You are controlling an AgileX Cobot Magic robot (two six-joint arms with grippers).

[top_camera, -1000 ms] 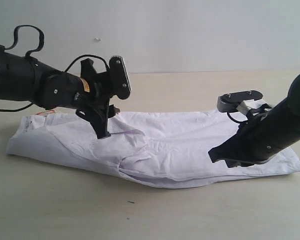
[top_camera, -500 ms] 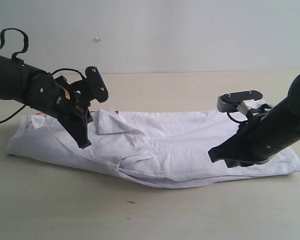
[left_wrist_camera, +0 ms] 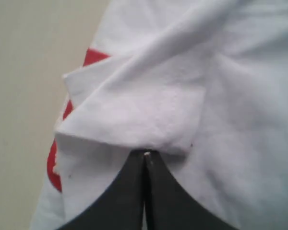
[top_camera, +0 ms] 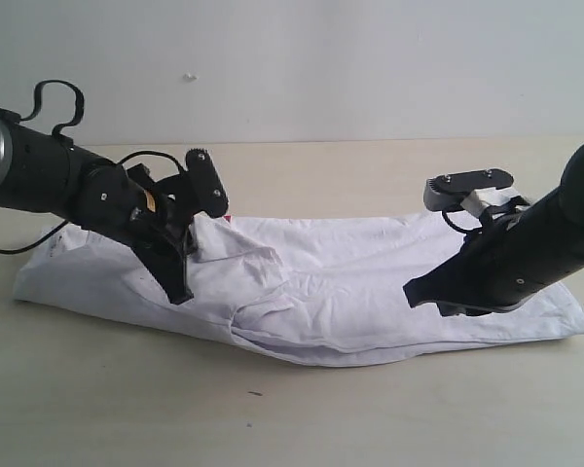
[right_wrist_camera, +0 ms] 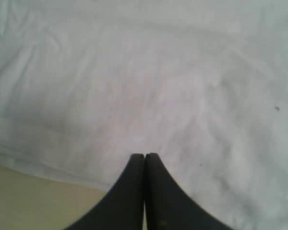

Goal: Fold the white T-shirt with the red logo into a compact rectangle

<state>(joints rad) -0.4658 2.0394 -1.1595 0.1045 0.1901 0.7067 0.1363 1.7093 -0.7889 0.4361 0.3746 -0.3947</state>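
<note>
1. Open bench [top_camera: 370, 418] before and behind the white T-shirt [top_camera: 350, 292], a long folded band.
2. The left pincer [left_wrist_camera: 145, 155] is together at a flap's edge; whether it pinches cloth is unclear.
3. The right pincer [right_wrist_camera: 145, 157] is together, over cloth near the shirt's edge.
4. The red logo [left_wrist_camera: 93, 56] is mostly hidden under folds.

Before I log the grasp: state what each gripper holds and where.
Cannot tell. The left gripper is shut at a folded flap's edge on the white T-shirt; the right gripper is shut over the shirt. No pinched cloth shows at either.
</note>
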